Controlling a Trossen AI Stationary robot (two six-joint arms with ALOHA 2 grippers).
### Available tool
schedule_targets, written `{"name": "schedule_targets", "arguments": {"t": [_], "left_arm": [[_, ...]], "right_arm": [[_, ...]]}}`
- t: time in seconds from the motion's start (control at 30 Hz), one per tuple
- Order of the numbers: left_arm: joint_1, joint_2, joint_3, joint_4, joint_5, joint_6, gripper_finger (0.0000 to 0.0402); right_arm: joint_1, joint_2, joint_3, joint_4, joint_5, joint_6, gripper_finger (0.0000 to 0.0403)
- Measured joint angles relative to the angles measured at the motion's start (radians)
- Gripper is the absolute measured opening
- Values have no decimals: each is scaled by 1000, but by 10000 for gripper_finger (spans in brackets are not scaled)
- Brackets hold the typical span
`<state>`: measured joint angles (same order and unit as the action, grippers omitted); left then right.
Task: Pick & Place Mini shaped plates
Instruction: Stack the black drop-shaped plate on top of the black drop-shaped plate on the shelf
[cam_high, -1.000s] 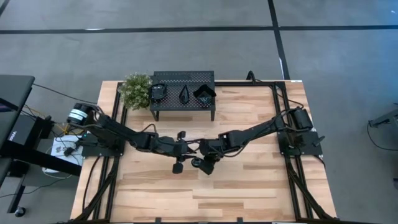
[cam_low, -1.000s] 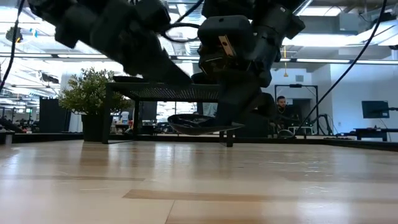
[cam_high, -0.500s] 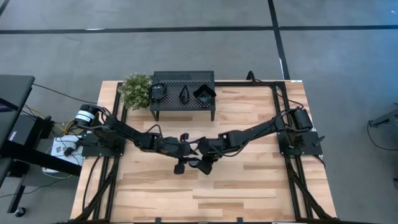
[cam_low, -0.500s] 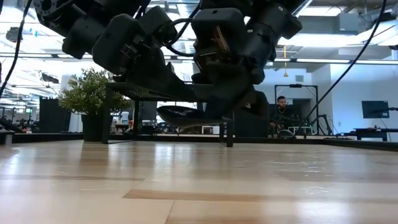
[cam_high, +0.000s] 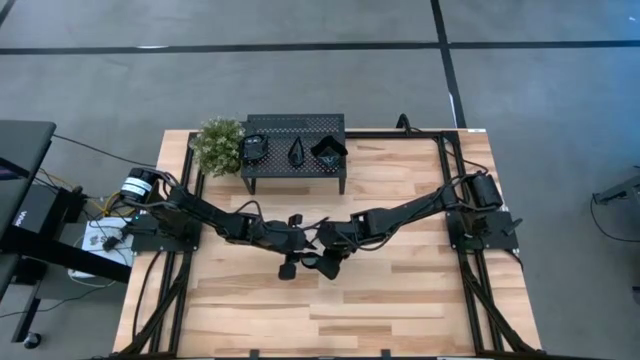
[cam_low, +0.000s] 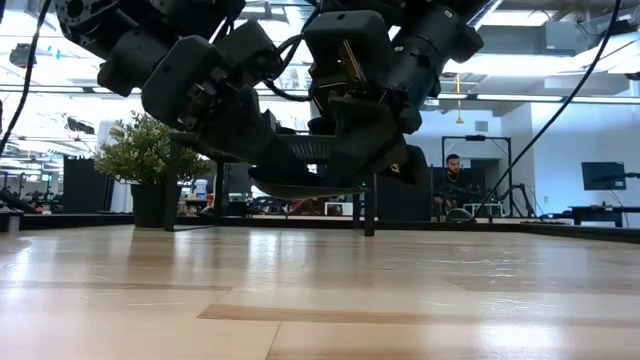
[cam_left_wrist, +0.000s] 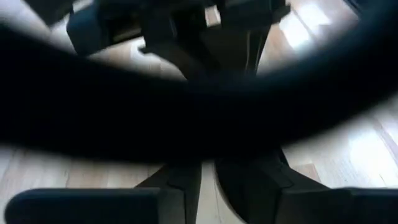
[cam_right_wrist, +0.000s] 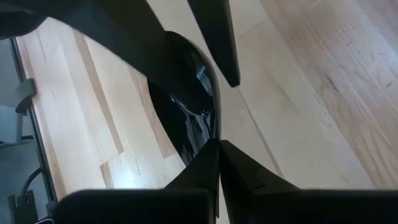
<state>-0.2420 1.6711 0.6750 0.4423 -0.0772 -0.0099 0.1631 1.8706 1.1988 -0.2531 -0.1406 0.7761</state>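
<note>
Both arms meet over the middle of the wooden table (cam_high: 400, 290), and a glossy black mini plate (cam_low: 300, 186) hangs in the air between them, clear of the boards in the low view. The right gripper (cam_high: 322, 262) comes in from 3 o'clock, and its fingers (cam_right_wrist: 214, 163) are pinched together on the plate's rim, so that one's clamped on the dish. The left gripper (cam_high: 300, 256) comes in from 9 o'clock and sits right against the same plate. In its wrist view a blurred dark band crosses the middle, with the two fingers (cam_left_wrist: 186, 180) slightly parted below it. I honestly can't tell if it's gripping the plate or just up against it.

Further back, toward 12 o'clock, a black perforated rack (cam_high: 295, 124) stands on the table with three more mini plates (cam_high: 297, 151) on top. A green potted plant (cam_high: 218, 146) sits just beside the rack, on its 9 o'clock side.
</note>
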Motion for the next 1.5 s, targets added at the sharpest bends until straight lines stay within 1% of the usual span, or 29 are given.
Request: {"name": "schedule_targets", "arguments": {"t": [0.23,0.5,0.73,1.0,1.13,1.33,1.43,1.5], "left_arm": [[0,0,0,-22,0,-17,74],[0,0,-1,-23,-2,-16,10],[0,0,-1,-26,-8,-16,11],[1,1,-2,-26,-5,-37,8],[-3,1,-2,-22,-2,-59,8],[-33,0,-1,-19,-61,-81,7],[-55,0,-1,-27,-135,-102,8],[-62,0,-1,-36,-194,-105,8]], "right_arm": [[0,0,1,0,0,1,7],[0,0,1,7,-5,-1,9],[-7,0,2,6,19,-42,17],[-26,0,4,11,31,-54,65],[-38,0,37,-25,-7,-74,78],[-48,0,92,-80,-11,-129,84],[-59,0,121,-134,-13,-132,84],[-72,0,154,-215,-16,-124,84]]}}
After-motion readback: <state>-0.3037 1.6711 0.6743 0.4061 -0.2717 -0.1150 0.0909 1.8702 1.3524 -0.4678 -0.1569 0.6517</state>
